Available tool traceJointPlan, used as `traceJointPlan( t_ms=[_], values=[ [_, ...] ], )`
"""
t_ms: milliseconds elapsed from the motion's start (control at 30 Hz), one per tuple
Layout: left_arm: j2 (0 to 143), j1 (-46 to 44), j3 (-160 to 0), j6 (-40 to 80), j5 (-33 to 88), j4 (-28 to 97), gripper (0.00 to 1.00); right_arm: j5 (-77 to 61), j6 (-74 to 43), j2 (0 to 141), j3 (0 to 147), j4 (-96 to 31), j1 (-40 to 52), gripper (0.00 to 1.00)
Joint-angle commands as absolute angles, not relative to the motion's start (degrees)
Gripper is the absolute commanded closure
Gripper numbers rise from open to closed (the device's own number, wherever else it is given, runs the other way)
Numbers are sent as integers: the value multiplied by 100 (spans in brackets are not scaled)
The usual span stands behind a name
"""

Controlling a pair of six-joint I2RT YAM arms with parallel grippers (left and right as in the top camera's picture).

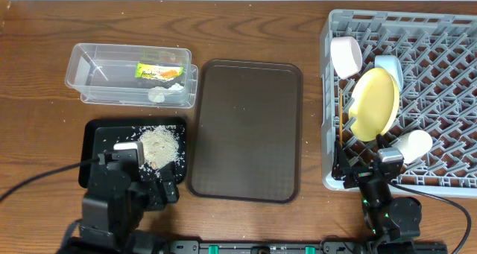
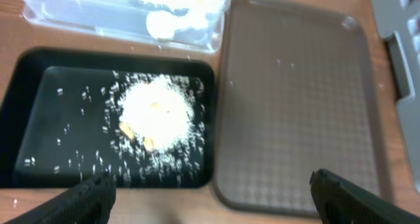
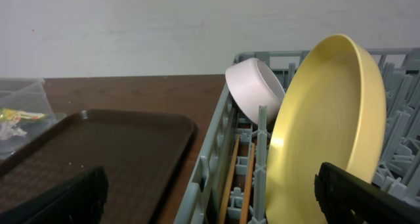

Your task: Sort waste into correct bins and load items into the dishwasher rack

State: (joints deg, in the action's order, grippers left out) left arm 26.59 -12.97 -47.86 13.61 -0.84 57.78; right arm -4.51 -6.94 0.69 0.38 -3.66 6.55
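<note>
Rack (image 1: pixel 402 16) sits on the right of the surface (image 1: pixel 246 30) and looks partly loaded. The serving tray (image 1: pixel 244 127) lies bare in the middle, between the rack and the bins. The clear tub (image 1: pixel 97 68) is far left, and the black tray (image 1: pixel 93 138) is just in front of it, near the serving tray's left rim. The yellow plate (image 1: pixel 375 105) stands on edge between pegs, likely so it drains and takes one slot. White bowl (image 1: pixel 345 55) is tipped against the rack's left wall, blue bowl (image 1: pixel 390 66) is mostly hidden behind the plate, and the cup (image 1: pixel 414 144) lies on its side near the front. Chopsticks (image 3: pixel 231 178) are lying flat between the wall and the plate. Wrapper (image 1: pixel 159 72) and scrap (image 1: pixel 157 94) are in the tub, dry waste together. Rice (image 1: pixel 159 144) is piled in the black tray with stray grains around it. Left fingers (image 2: pixel 85 201) are spread wide and empty, well above the black tray's near edge. Right fingers (image 3: pixel 65 201) are also wide and empty, at the rack's front left corner. Judgement: the sort is essentially done. The clearest room is above the serving tray. The right arm has the rack wall and plate rim close ahead, so backing straight off looks safest.
</note>
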Motion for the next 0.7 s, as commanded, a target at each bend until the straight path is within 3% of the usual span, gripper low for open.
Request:
traceJointPlan(
  t_ms=[0,500,667],
  values=[
    [2143,-1020,-3870,982,-263,5105,3,-515,-676,32,32,-386,628,1],
    [165,-541,-19,956,-397,362,3,-513,-676,32,32,-386,628,1],
    [154,-543,-23,432,-388,377,3,-513,-676,32,32,-386,628,1]
  ],
)
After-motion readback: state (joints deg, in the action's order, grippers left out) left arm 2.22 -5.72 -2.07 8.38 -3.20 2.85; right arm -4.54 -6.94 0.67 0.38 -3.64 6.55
